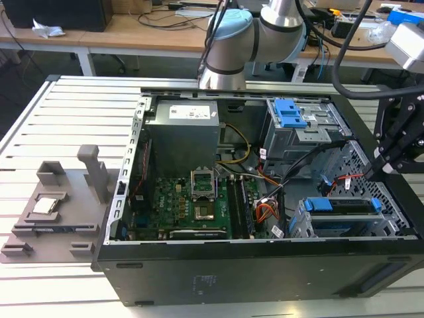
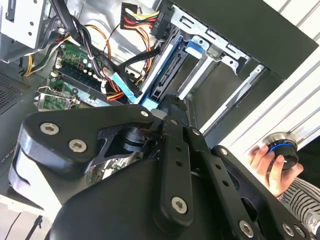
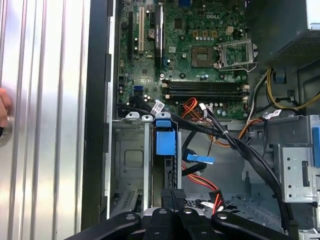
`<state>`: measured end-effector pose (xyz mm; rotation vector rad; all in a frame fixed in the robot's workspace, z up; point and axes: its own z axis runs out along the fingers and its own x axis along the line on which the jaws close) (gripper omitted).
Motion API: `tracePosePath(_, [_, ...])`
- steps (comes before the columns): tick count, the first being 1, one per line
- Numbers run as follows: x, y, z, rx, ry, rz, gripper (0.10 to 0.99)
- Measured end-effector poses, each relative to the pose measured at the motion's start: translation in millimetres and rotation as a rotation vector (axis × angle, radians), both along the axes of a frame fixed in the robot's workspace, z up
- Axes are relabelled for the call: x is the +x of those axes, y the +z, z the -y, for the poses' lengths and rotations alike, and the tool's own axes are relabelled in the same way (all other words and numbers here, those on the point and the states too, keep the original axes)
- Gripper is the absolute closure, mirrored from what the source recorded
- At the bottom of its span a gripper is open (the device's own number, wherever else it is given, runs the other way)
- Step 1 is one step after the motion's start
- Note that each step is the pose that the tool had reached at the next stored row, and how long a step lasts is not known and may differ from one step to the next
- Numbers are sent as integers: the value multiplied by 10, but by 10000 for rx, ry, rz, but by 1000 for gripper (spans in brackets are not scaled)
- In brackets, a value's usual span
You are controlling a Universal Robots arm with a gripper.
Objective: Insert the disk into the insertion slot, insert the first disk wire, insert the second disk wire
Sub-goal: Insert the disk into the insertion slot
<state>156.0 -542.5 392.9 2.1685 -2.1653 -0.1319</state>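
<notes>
Exterior view: we see disk (image 1: pixel 346 207) in slot (image 1: pixel 299 225), the exterior view's right.
Claw (image 1: pixel 379 171): nr red wire (image 1: pixel 350 177); shut.

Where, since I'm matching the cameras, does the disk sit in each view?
Exterior view: the disk sits in the insertion slot, toward the exterior view's right.
First wrist view: edge-on in the insertion slot, near the case wall.
Second wrist view: edge-on, next to the coloured wire bundle.
Shared landmark: the green motherboard.
</notes>
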Motion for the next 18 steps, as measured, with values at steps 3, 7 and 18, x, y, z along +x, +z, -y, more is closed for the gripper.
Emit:
tracePosePath(3, [11,-36,0,-1,2,-1,980])
tracePosePath(7, [25,-71,0,-3,4,0,980])
tracePosePath(18, [36,-75,0,-1,4,0,980])
